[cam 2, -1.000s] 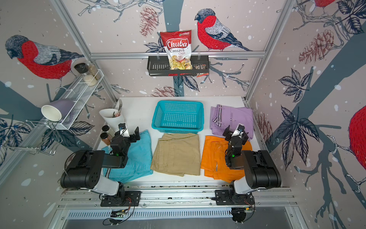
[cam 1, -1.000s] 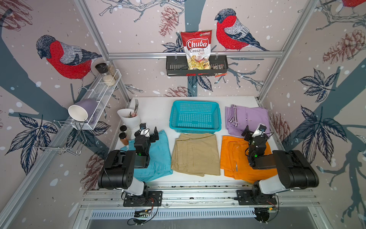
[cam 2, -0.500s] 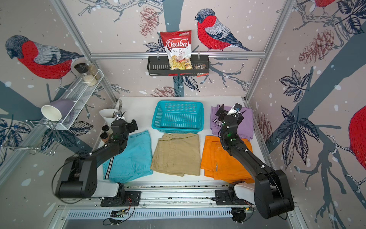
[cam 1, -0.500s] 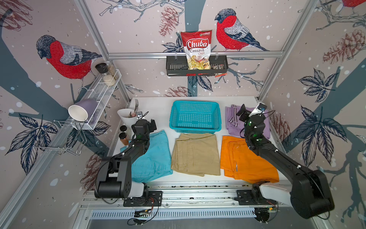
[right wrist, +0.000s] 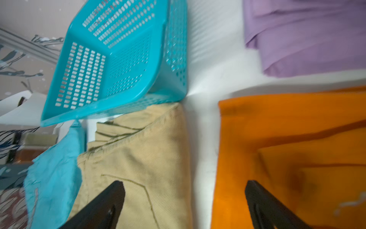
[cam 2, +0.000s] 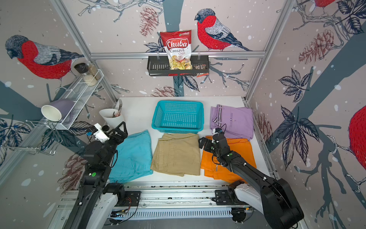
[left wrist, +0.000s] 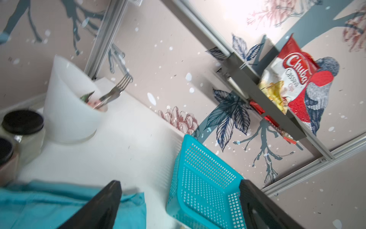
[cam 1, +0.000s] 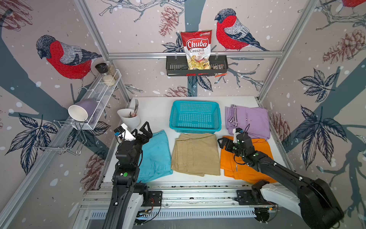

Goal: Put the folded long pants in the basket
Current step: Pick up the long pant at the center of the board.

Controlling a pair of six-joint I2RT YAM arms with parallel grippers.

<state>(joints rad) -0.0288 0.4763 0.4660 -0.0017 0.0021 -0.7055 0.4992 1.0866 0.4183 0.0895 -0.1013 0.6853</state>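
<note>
**All four pants on the counter, both arms' fingers spread wide**

The basket (cam 1: 195,129) sits at the middle of the white counter (cam 1: 154,111), toward the back wall. All four folded pants lie flat on the counter outside it. The khaki pants (cam 1: 196,154) lie directly in front of the basket, their far edge touching its front wall. The turquoise pants (cam 1: 156,156) lie beside them on the left, and the orange pants (cam 1: 227,162) on the right with a strip of bare counter between. The lilac pants (cam 1: 249,121) lie behind the orange ones, to the right of the basket, striped waistband toward it.

The left fingers (cam 1: 147,129) hang over the far corner of the turquoise pants, just in front of a white cup (cam 1: 128,119) holding a fork (cam 1: 136,105). They are released and grasp nothing. The left wrist view shows the basket's corner between them.

The right fingers (cam 1: 221,141) hover low at the far left corner of the orange pants. They are also released and carry nothing. In the right wrist view one finger lies over the khaki cloth and the other over the orange, straddling the gap.

On the back wall a black rack (cam 1: 174,68) holds a chips bag (cam 1: 197,49). A wire shelf (cam 1: 105,91) on the left wall carries jars and a tipped mug (cam 1: 78,113).
</note>
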